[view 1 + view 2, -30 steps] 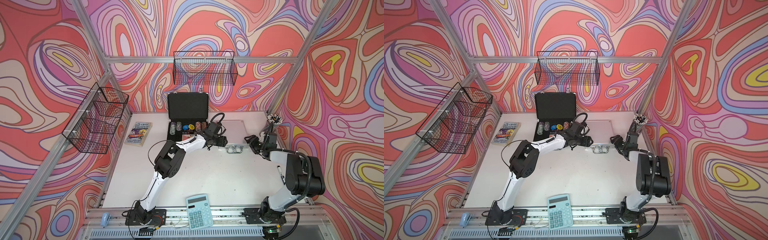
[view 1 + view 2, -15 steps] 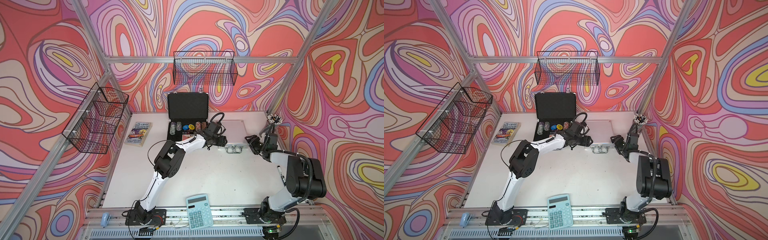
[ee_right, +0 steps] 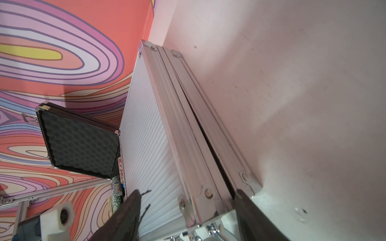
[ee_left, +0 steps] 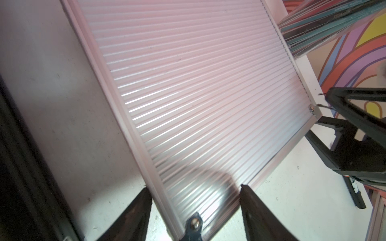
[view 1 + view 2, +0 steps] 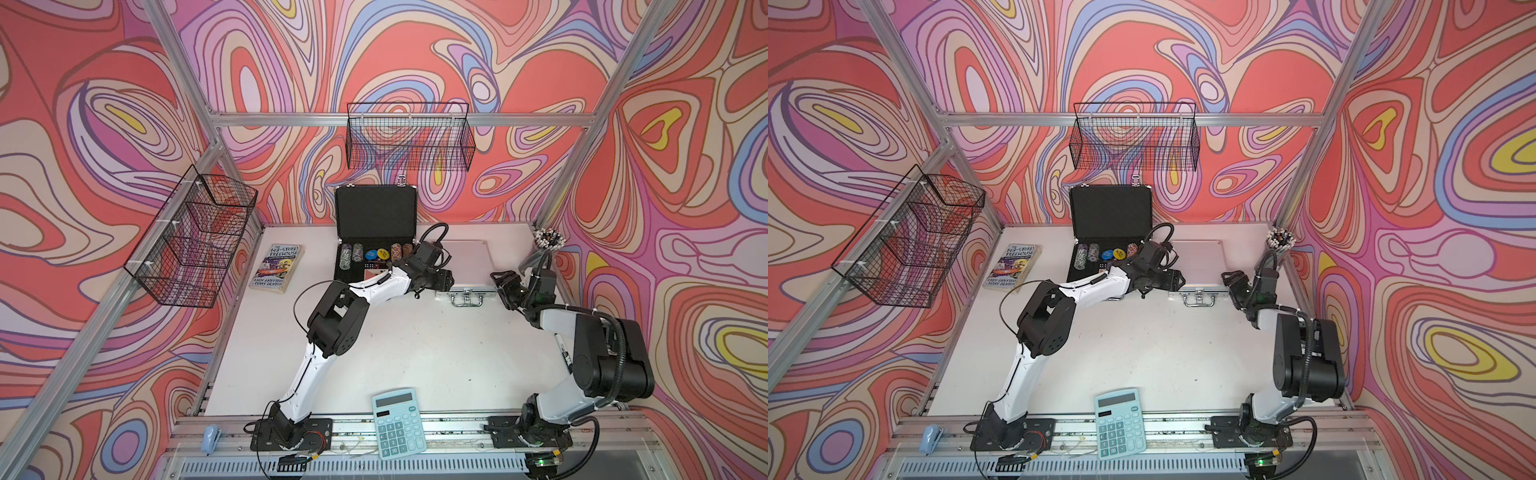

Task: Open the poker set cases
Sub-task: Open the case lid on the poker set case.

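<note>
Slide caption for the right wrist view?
Right wrist view: open right gripper straddles a handle-side corner of the silver case; black case beyond it stands open, foam-lined lid up.

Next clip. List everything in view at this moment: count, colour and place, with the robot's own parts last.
black poker case: 1, black, back centre of the table, open, lid upright
poker chips: several stacks, mixed colours, inside the black poker case
silver poker case: 1, silver, right of the black one, flat, lid slightly ajar
book: 1, colourful cover, left of the black poker case
calculator: 1, light blue, front edge
wire baskets: 2, black, back wall and left wall
pen cup: 1, see-through, back right corner
stapler: 1, light blue, front rail, left
table: 1, white
left hand: 1, black, open, straddling the silver poker case's front left corner
right hand: 1, black, open, at its front right corner
</note>
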Tool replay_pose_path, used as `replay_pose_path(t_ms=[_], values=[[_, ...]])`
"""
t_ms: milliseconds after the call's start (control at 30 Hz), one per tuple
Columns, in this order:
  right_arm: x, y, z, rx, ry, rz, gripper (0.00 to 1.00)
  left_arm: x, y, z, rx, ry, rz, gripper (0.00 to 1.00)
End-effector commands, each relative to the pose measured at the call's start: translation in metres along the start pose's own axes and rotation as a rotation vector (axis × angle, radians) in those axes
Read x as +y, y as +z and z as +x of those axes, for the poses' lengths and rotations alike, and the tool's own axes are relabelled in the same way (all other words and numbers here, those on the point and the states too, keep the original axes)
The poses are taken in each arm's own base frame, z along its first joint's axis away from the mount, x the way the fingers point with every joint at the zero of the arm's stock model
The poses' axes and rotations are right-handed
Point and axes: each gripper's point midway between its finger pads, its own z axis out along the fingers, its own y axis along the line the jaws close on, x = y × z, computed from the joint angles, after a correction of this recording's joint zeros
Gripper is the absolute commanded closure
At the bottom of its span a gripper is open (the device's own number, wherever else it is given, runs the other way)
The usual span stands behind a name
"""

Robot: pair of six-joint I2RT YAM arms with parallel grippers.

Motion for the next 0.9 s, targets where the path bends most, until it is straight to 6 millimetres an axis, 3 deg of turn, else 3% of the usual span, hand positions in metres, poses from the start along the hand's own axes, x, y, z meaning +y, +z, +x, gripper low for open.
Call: replay_pose_path(t_ms=[0, 600, 867], values=[[0.049, -0.004, 0.014, 0.075, -0.016, -0.201, 0.29, -0.044, -0.021, -0.017, -0.037, 0.044, 0.113, 0.33], [0.048, -0.002, 0.008, -0.002, 0.107, -0.323, 0.27, -0.047, -0.033, -0.027, -0.067, 0.035, 0.122, 0.33], [0.058, 0.001, 0.001, -0.02, 0.129, -0.418, 0.27, -0.047, -0.036, -0.028, -0.07, 0.036, 0.125, 0.33]])
